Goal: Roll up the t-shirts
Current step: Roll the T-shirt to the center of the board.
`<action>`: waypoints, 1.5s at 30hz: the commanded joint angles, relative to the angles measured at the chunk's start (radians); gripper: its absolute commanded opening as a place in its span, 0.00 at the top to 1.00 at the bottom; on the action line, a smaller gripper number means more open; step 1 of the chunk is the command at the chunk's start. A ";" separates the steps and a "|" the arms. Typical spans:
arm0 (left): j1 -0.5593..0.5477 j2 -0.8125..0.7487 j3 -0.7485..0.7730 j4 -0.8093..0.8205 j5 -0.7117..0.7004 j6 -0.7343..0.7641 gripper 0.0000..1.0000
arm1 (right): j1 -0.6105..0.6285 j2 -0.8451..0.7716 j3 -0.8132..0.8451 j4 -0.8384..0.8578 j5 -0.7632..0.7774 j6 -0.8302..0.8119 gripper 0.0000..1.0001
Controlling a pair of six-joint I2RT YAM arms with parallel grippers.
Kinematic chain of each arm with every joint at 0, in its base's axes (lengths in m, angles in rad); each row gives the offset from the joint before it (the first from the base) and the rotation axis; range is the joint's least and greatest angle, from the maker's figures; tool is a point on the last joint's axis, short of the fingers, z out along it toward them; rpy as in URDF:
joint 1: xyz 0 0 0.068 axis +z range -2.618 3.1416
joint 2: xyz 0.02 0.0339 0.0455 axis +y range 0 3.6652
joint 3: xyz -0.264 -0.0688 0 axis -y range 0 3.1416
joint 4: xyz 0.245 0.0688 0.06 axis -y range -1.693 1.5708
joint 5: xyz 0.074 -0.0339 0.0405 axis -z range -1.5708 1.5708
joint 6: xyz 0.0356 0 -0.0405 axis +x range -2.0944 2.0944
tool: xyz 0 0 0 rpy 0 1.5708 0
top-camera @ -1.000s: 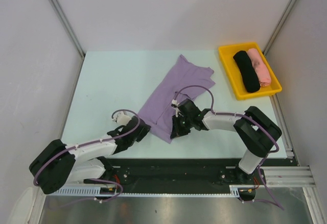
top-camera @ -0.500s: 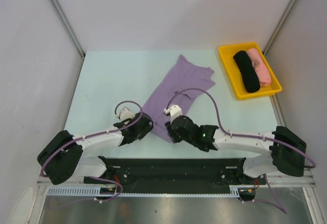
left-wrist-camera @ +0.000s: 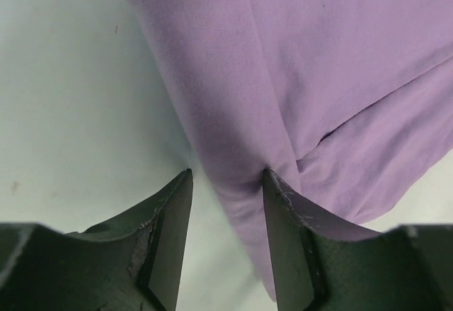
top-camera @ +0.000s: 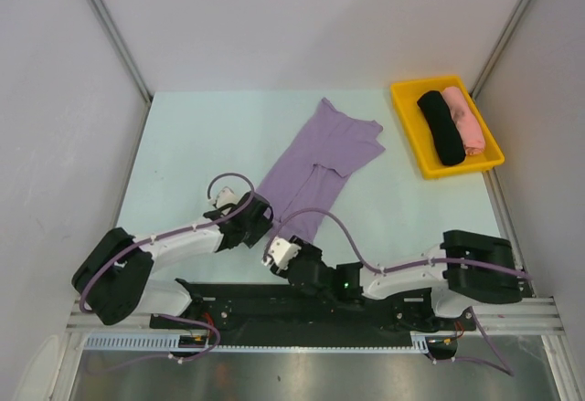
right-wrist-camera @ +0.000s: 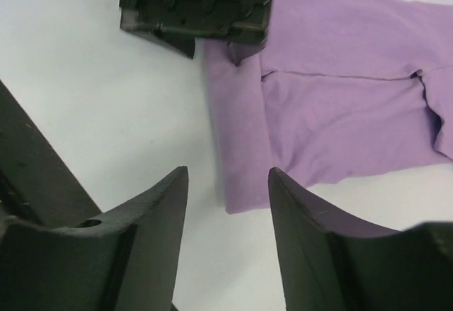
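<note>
The lavender t-shirt (top-camera: 315, 168) lies folded into a long band, slanting from the table's middle toward the near edge. In the left wrist view the t-shirt (left-wrist-camera: 318, 63) has its folded left edge between my fingers. My left gripper (top-camera: 259, 226) (left-wrist-camera: 226, 180) is open at that near-left edge, with its right fingertip (left-wrist-camera: 272, 183) resting on the cloth. My right gripper (top-camera: 283, 249) (right-wrist-camera: 228, 176) is open just off the band's near end, holding nothing. The t-shirt's corner (right-wrist-camera: 244, 190) shows between its tips, and the left gripper (right-wrist-camera: 195, 3) sits beyond.
A yellow tray (top-camera: 410, 129) stands at the back right, holding a black cloth bundle (top-camera: 441, 127) and a pink one (top-camera: 464, 120). The pale table (top-camera: 201, 136) ends near the arms at a black rail. Grey walls close in on the sides and back.
My right gripper has let go of the shirt, opened and drawn back toward the near edge. The left gripper has stayed at the shirt's edge.
</note>
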 commanded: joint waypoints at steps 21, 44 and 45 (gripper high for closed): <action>0.076 0.036 0.039 -0.097 0.123 0.122 0.48 | -0.033 0.409 0.180 0.127 0.105 -0.259 0.32; 0.162 -0.151 0.014 -0.016 0.144 0.220 0.25 | -0.268 0.248 0.192 -0.074 -0.437 0.029 0.77; 0.165 -0.161 0.011 -0.013 0.143 0.223 0.24 | -0.280 0.242 0.192 -0.078 -0.465 0.052 0.77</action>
